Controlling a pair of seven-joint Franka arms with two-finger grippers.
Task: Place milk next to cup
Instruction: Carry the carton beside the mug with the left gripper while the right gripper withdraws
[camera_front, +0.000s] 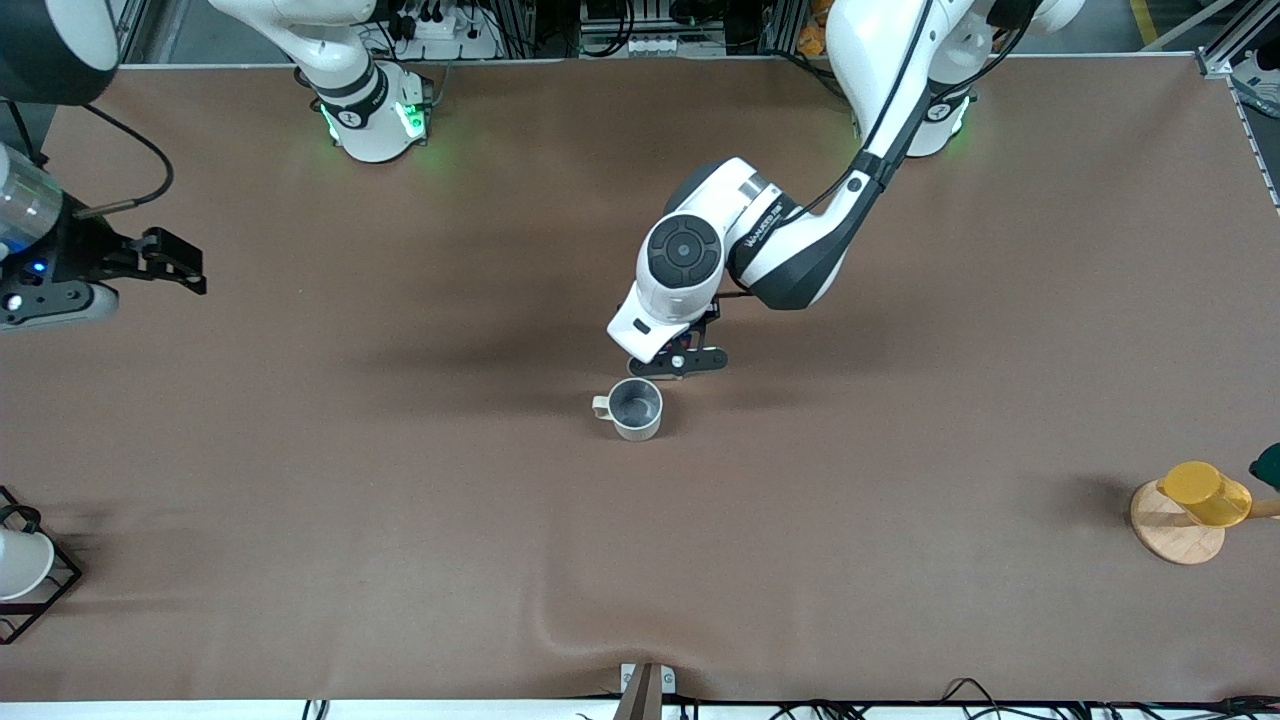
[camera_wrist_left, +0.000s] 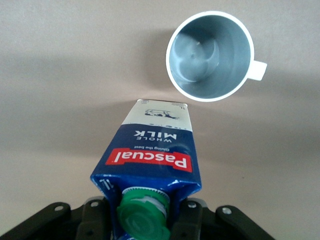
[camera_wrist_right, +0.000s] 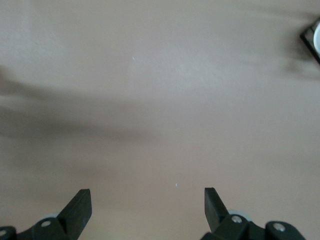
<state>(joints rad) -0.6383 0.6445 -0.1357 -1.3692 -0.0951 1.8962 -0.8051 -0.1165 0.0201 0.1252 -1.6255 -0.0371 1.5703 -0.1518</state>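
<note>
While left pincer (camera_wrist_left: 145, 220) clamps milk (camera_wrist_left: 150, 167) by upper walls under green cap (camera_wrist_left: 142, 212), carton hangs just beside cup (camera_wrist_left: 210, 56). Likely light, thin-walled, crushable: grip gently. Right pincer (camera_wrist_right: 147, 205) spread wide, empty, waiting over bare counter (camera_front: 400, 520), well apart from cup.
</note>
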